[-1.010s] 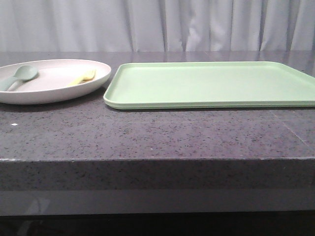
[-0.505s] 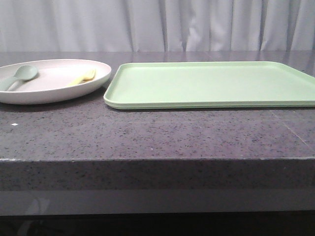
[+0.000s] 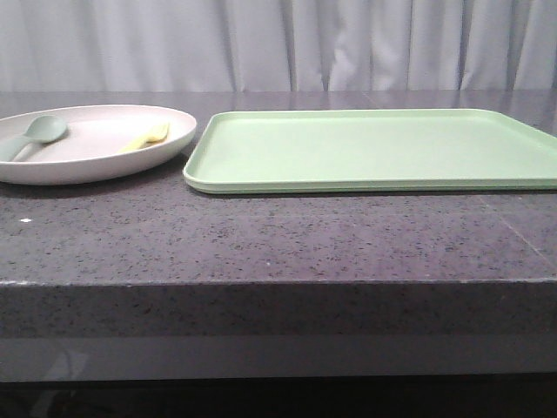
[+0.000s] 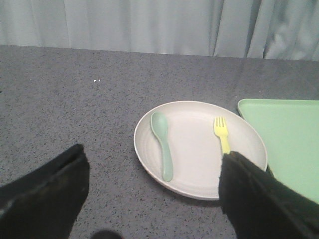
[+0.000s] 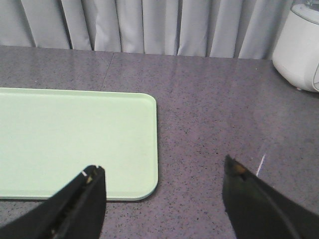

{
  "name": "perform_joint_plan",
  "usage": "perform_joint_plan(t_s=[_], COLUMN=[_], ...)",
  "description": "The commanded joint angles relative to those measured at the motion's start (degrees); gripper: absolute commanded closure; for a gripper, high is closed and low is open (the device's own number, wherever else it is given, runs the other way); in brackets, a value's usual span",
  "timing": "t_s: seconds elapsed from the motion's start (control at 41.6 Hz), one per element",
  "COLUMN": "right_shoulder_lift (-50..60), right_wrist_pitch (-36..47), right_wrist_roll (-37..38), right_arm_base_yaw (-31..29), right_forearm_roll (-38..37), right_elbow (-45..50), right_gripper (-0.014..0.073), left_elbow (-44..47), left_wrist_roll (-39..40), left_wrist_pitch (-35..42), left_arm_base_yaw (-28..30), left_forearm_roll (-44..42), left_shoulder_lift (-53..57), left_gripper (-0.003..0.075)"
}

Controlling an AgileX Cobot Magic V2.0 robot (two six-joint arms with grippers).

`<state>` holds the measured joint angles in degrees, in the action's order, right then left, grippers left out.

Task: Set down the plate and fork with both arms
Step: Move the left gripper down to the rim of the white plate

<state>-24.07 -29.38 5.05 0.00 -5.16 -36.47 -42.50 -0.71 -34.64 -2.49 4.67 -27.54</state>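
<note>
The pale cream plate sits on the dark counter at the far left, beside the green tray. The yellow fork lies in the plate on its right side. In the left wrist view the plate holds the fork and a grey-green spoon. My left gripper is open and empty, held above the counter short of the plate, one finger hiding the fork's handle end. My right gripper is open and empty, over the tray's near right corner. Neither gripper shows in the front view.
The grey-green spoon lies in the plate's left side. A white appliance stands on the counter to the right of the tray. A pale curtain hangs behind the counter. The counter's front edge runs across the front view.
</note>
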Motion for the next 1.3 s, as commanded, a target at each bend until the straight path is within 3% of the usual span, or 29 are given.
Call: perform_joint_plan(t_s=[0.0, 0.361, 0.722, 1.131, 1.275], right_shoulder_lift=[-0.89, -0.89, -0.89, -0.89, -0.89], right_wrist_pitch=[3.94, 3.94, 3.88, 3.88, 3.88], right_wrist_roll=[-0.49, -0.49, -0.49, -0.49, -0.49], right_arm_base_yaw=[-0.32, -0.32, -0.32, -0.32, -0.32], right_forearm_roll=[-1.10, -1.10, -1.10, -1.10, -1.10], right_elbow=[-1.91, -1.91, -1.91, -1.91, -1.91], right_gripper=[0.0074, 0.0074, 0.0075, 0.0075, 0.0075], left_elbow=[-1.80, -4.74, -15.84, -22.51, -22.51], left_wrist_roll=[0.71, 0.34, -1.11, -21.23, -29.36], left_wrist_pitch=[5.31, -6.21, -8.16, -8.41, -9.40], left_arm_base_yaw=[0.18, 0.18, 1.33, 15.00, 16.38], left_forearm_roll=[2.76, 2.18, 3.80, 33.94, 45.75], left_shoulder_lift=[-0.70, -15.92, -38.41, -56.16, -61.34], left_gripper=[0.0237, 0.0256, 0.0258, 0.0258, 0.0260])
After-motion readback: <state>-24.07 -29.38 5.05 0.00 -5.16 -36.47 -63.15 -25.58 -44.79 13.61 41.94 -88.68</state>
